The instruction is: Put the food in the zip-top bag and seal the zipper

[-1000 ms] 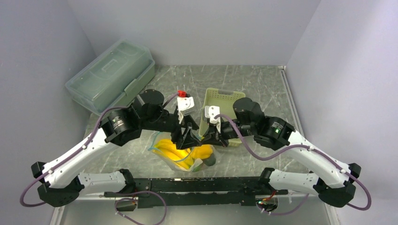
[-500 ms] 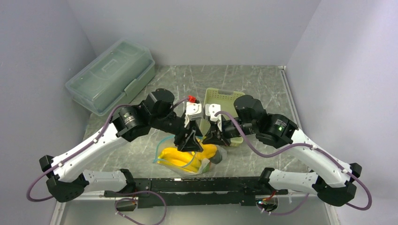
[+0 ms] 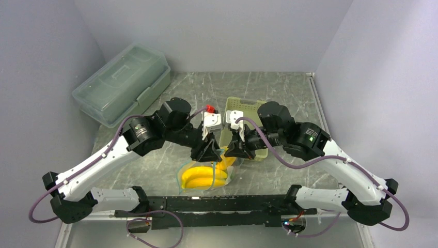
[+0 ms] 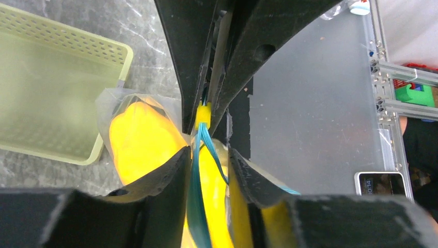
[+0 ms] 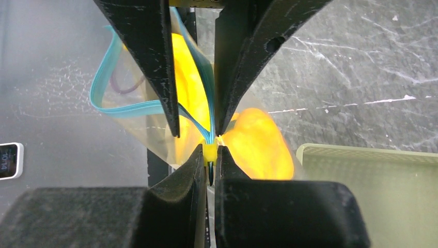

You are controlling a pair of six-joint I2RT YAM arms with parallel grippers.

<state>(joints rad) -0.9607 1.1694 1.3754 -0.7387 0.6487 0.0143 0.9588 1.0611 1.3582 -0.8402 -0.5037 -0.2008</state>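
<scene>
The clear zip-top bag [image 3: 183, 178] lies at the table's front middle with yellow banana-like food [image 3: 205, 178] inside. A rounded orange-yellow fruit also shows in the bag. My right gripper [image 3: 228, 153] [image 5: 210, 150] is shut on the yellow slider [image 5: 209, 152] at the end of the teal zipper [image 5: 129, 108]. My left gripper [image 3: 210, 153] [image 4: 209, 151] faces it tip to tip. Its jaws stand a little apart, straddling the zipper [image 4: 195, 206], which rests against one finger [image 4: 155, 196]. The zipper loops open away from the slider in the right wrist view.
The pale green perforated basket [image 3: 249, 106] stands just behind the grippers and shows empty in the left wrist view [image 4: 51, 103]. A lidded translucent storage box [image 3: 124, 82] sits at the back left. The black frame rail [image 3: 222, 201] runs along the near edge.
My left gripper has closed partway beside the right gripper. The bag is still below both grippers.
</scene>
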